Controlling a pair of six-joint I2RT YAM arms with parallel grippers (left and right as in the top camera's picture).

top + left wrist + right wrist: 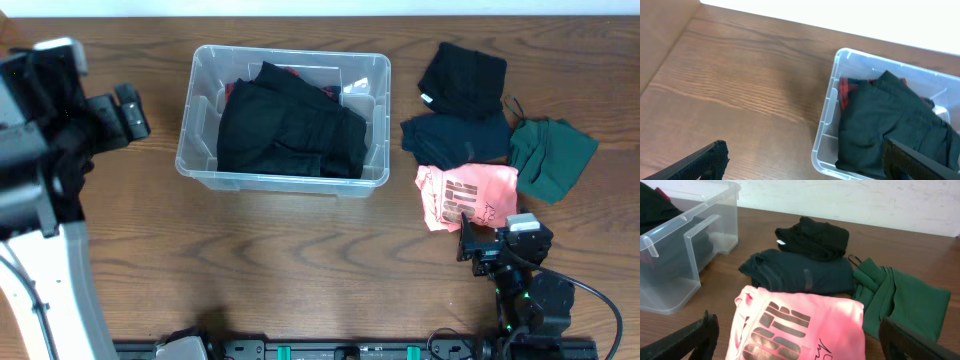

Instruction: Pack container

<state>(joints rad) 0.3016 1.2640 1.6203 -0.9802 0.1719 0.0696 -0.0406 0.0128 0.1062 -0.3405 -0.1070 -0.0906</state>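
Note:
The clear plastic container (197,120) stands at the table's centre-left, holding a folded black garment (290,125) over a red item (846,90). My left gripper (128,112) is open and empty, up to the left of the container; in the left wrist view its fingers (805,147) frame the container's near corner (826,110). My right gripper (485,243) is open and empty, just in front of a pink printed shirt (465,195); in the right wrist view its fingers (797,330) straddle the pink shirt (800,320).
Right of the container lie a dark navy garment (455,138), a black garment (462,78) behind it, and a green garment (550,155) at the far right. All three also show in the right wrist view, as does the container's end wall (695,230).

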